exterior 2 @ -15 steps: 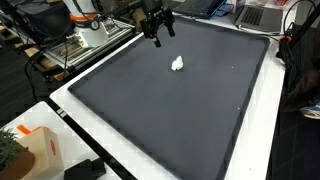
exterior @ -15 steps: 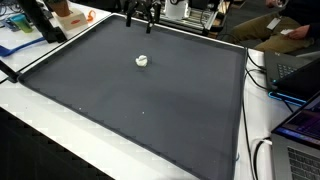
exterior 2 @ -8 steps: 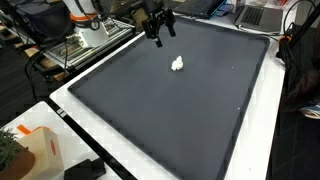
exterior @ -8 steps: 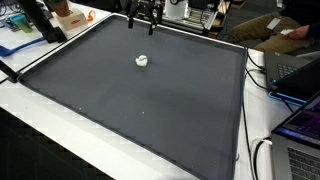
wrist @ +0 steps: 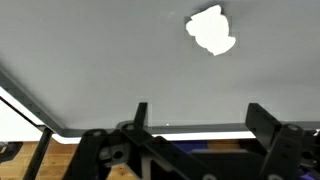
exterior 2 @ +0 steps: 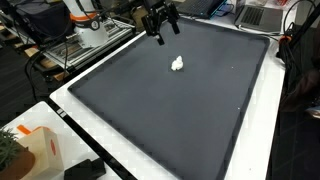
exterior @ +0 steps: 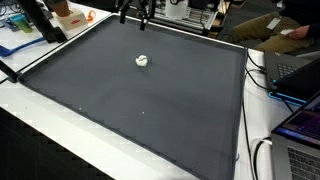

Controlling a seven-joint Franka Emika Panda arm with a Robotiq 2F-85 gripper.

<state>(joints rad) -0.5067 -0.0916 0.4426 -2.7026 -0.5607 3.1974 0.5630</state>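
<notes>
The two dark fingers (wrist: 141, 113) stand wide apart with nothing between them; the gripper (wrist: 200, 122) holds nothing and hangs in the air above the mat. In the wrist view a small white lump (wrist: 211, 30) lies on the grey surface at about 12 o'clock from the gap between the fingers, well clear of both.

In an exterior view the gripper (exterior 2: 160, 33) hovers near the far edge of the dark grey mat (exterior 2: 170, 125), and the white lump (exterior 2: 177, 64) sits at about 5 o'clock from it, near but apart. In an exterior view the gripper (exterior: 137, 14) is partly cut off at the top of the picture, with the lump (exterior: 142, 60) at roughly 6 o'clock below it.

The mat (exterior: 140, 115) covers most of a white table (exterior 2: 100, 130). At 3 o'clock of the mat a laptop (exterior: 298, 72) stands open; an orange and white box (exterior 2: 42, 150) sits by the far left corner.
</notes>
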